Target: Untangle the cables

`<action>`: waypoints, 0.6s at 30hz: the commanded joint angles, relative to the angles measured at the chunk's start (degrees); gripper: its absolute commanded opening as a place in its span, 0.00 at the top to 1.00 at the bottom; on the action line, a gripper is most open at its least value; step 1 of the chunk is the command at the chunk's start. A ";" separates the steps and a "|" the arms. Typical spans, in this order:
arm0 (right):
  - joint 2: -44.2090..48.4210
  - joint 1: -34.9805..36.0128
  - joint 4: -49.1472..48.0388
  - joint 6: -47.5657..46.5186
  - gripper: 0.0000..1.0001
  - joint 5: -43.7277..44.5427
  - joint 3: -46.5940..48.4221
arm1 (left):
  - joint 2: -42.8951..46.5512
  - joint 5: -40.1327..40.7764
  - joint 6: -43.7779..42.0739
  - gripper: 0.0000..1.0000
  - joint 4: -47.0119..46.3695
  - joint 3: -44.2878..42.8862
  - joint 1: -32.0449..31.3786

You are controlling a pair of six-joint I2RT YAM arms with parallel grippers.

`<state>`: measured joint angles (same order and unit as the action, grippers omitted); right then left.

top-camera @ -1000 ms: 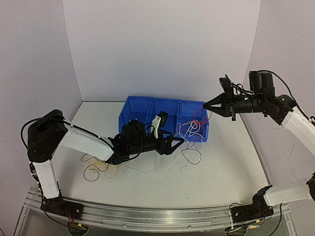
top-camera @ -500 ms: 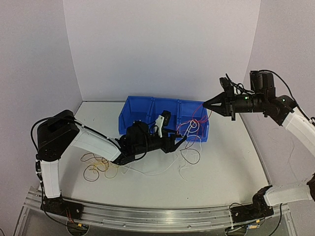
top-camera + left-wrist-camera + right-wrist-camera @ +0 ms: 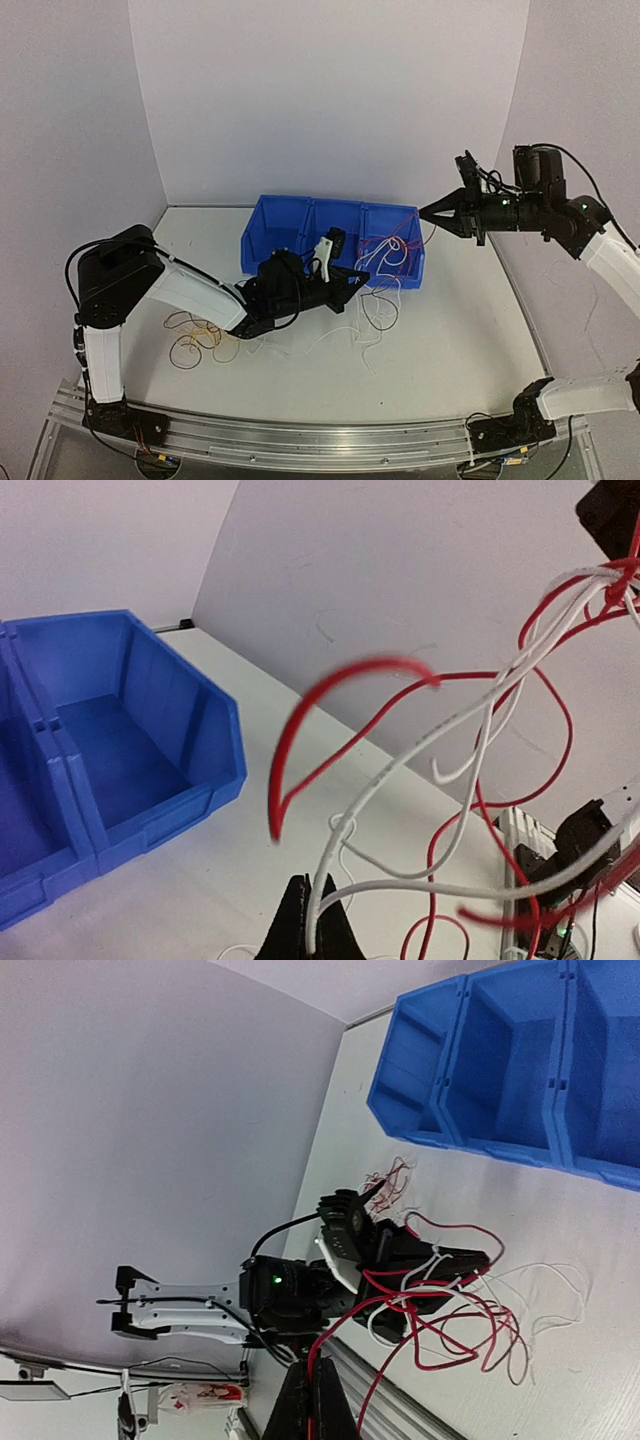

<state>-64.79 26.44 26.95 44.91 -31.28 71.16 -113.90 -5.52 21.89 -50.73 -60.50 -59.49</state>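
Note:
The cables are a loose tangle of red [image 3: 402, 240] and white [image 3: 384, 262] wires hanging in front of the blue bin, with more loops trailing onto the table. My left gripper [image 3: 362, 278] is well above the table and shut on a white cable [image 3: 400, 770], which rises from between its jaws [image 3: 310, 920]. My right gripper [image 3: 424, 212] is held high at the right and shut on a red cable [image 3: 345, 1335] that runs down to the tangle. Thin yellow and brown wires [image 3: 197, 343] lie curled on the table at the left.
A blue three-compartment bin [image 3: 300, 228] stands at the back of the table, its nearest compartment [image 3: 150, 730] holding nothing. The walls close in on both sides and behind. An aluminium rail [image 3: 300, 445] runs along the near edge.
My left gripper was open and has shut on the white cable. My right gripper has shifted a little to the right, still gripping the red cable.

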 commanded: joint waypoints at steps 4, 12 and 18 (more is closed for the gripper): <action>5.13 0.35 18.64 -18.27 1.00 34.97 3.29 | 10.43 20.81 4.43 1.00 11.07 10.26 1.07; 4.02 0.32 26.18 -30.35 1.00 62.23 -1.80 | 23.79 38.20 17.07 1.00 40.58 15.24 9.03; 0.98 0.30 26.43 -31.86 1.00 68.66 -3.75 | 35.38 39.47 17.85 1.00 49.77 19.04 12.53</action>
<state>-61.79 26.89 51.53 16.58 27.10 67.87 -85.58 29.13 37.17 -12.10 -42.07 -47.01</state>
